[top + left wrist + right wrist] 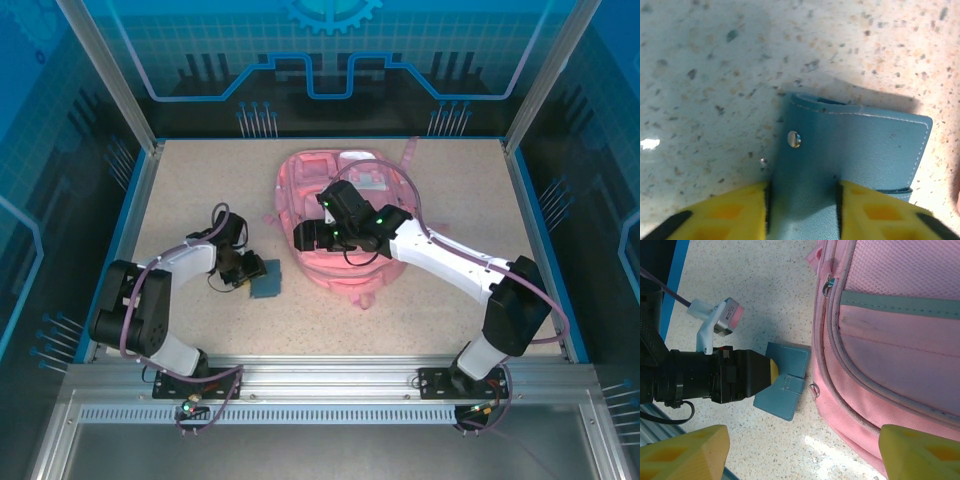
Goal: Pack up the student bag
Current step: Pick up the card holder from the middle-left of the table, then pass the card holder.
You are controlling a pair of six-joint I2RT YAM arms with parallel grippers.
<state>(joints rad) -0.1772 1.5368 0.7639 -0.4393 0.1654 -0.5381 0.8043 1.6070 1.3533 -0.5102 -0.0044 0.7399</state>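
- My left jaws [802,192] are closing on the blue wallet [855,145], one yellow finger at each long side of its narrow end. How firm the pinch will be, I cannot tell.
- My right jaws [802,450] are released and spread wide, with nothing between them.
- The pink backpack [900,365] lies flat in the middle of the table [200,190], toward the back. The wallet lies on the table just beside its left edge.
- To do this step well, I think I should finish the squeeze before lifting. The cover looks smooth, so a half grip could let it slide out.
- I am taking hold of the wallet near one end, below the snap stud [794,139], so the free end may droop. I should lift straight up and slowly.
- The wallet's corner sits close to the backpack's side. I should rise clear before swinging across, so that I do not drag the fabric.
- The zip line that I see from the right wrist looks closed, with its pull [827,287] near the top. I judge that my right jaws must open a pocket before the wallet can go in.
- My left arm is folded, with the elbow back near its base, the forearm reaching forward and to the right, and the wrist low over the table.
- My right arm stretches on a diagonal from its base toward the left. Its wrist hangs above the backpack's near left edge, and its fingers point down.
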